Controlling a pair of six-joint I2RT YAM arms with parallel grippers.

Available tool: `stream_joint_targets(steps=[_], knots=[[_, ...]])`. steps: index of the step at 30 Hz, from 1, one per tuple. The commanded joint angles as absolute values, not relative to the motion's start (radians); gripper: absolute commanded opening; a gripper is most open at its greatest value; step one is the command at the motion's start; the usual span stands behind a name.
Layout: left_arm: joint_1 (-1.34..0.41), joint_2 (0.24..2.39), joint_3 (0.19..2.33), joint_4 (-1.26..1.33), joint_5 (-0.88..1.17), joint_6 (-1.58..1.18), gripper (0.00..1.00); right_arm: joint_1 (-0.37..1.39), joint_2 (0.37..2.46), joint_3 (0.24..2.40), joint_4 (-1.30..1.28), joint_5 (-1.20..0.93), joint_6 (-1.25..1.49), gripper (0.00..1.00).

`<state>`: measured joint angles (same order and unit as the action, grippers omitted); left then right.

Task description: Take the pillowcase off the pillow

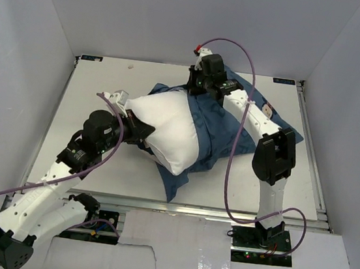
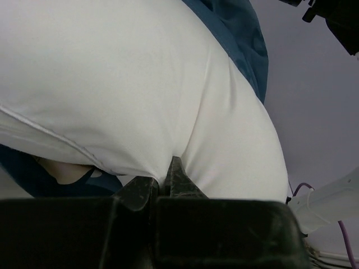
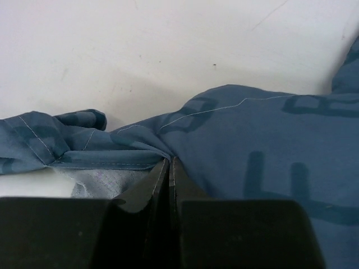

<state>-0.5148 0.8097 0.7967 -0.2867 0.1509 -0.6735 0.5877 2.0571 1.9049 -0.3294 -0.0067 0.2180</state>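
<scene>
At the middle of the table, the pillowcase lies rumpled. Its blue cloth spreads toward the right and the far side, and one corner points at the near edge. The pillow sticks out of it on the left, white and plump, with most of its length bare. Its right end is tucked into the blue cloth. How far it reaches inside is hard to tell from above, since the right arm crosses over that part.

The left gripper sits at the pillow's near left edge. In the left wrist view its jaws are pressed together on a pinch of the white fabric, which puckers into a crease above the fingertips. The right gripper reaches to the far side of the heap, at the pillowcase's far edge. In the right wrist view its jaws are clamped on a fold of the blue cloth beside a stitched hem, and darker block letters show on the fabric to the right. Bare white tabletop lies beyond that fold. A purple cable loops from the right arm down toward its base.
</scene>
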Motion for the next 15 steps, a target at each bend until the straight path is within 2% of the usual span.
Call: stream_joint_targets(steps=[1, 4, 5, 7, 8, 10, 11, 12, 15], knots=[[-0.529, 0.709, 0.888, -0.258, 0.11, -0.707, 0.0, 0.479, 2.028, 1.861, -0.334, 0.097, 0.199, 0.08], [-0.529, 0.745, 0.868, -0.236, 0.086, -0.722, 0.0, 0.485, 2.016, 1.878, -0.345, -0.105, 0.164, 0.09], [-0.529, 0.783, 0.859, -0.23, 0.049, -0.744, 0.0, 0.495, 1.994, 1.885, -0.351, -0.144, 0.154, 0.23], [-0.531, 0.82, 0.854, -0.207, 0.026, -0.75, 0.0, 0.517, 1.944, 1.859, -0.344, -0.137, 0.137, 0.44], [-0.529, 0.84, 0.859, -0.198, 0.018, -0.755, 0.0, 0.523, 1.866, 1.794, -0.327, -0.137, 0.133, 0.6], [-0.529, 0.902, 0.897, -0.196, -0.024, -0.753, 0.0, 0.525, 1.772, 1.706, -0.286, -0.147, 0.152, 0.68], [-0.528, 0.92, 0.917, -0.21, -0.041, -0.752, 0.0, 0.525, 1.672, 1.662, -0.247, -0.143, 0.162, 0.78], [-0.528, 0.934, 0.936, -0.222, -0.06, -0.749, 0.0, 0.526, 1.622, 1.567, -0.23, -0.135, 0.176, 0.82], [-0.525, 0.959, 0.972, -0.241, -0.113, -0.747, 0.0, 0.526, 1.427, 1.357, -0.134, -0.12, 0.222, 0.86]])
